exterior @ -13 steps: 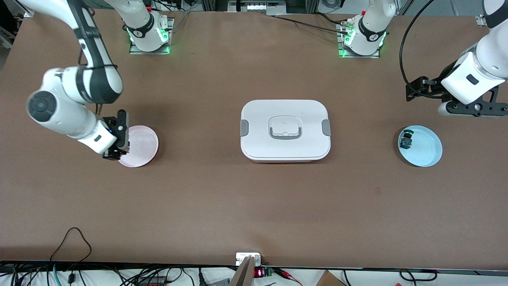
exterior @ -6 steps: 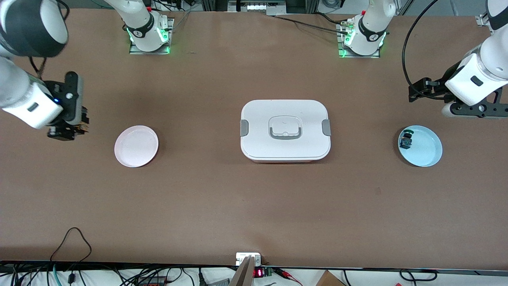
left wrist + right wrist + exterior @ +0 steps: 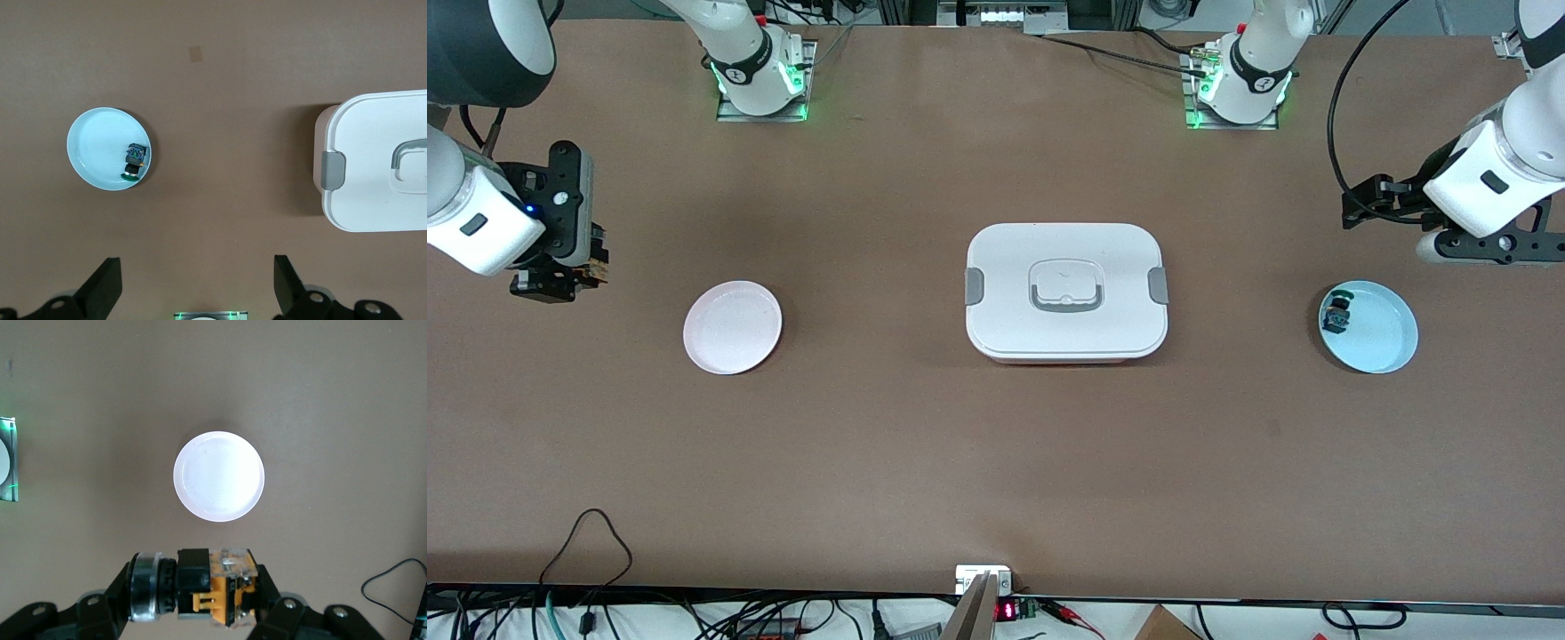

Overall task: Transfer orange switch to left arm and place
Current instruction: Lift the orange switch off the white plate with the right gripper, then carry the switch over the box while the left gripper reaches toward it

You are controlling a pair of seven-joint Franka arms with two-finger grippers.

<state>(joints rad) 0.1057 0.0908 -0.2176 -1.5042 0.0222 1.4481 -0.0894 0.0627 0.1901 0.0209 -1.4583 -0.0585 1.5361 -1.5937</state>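
Orange and black plastic, with a metal-ringed button at one end: the switch (image 3: 197,587) looks small, stiff and light, so we judge it needs little force but may twist or slip on its smooth faces. We judge the squared body the best place to hold, not the round button.

Our right gripper (image 3: 560,280) has its fingers shut on the two ends of the switch, which lies crosswise between them. It hangs over bare table at the right arm's end; on a clock face centred on the pink plate (image 3: 732,327), the switch sits near 10 o'clock, well apart from the plate.

From the box (image 3: 1065,291), the pink plate lies at about 9 o'clock and the blue plate (image 3: 1369,326) at about 3 o'clock. A green switch (image 3: 1336,312) rests in the blue plate, at its 9 o'clock edge.

Our left gripper (image 3: 193,290) waits with fingers spread wide and nothing between them, over the table near 1 o'clock of the blue plate.
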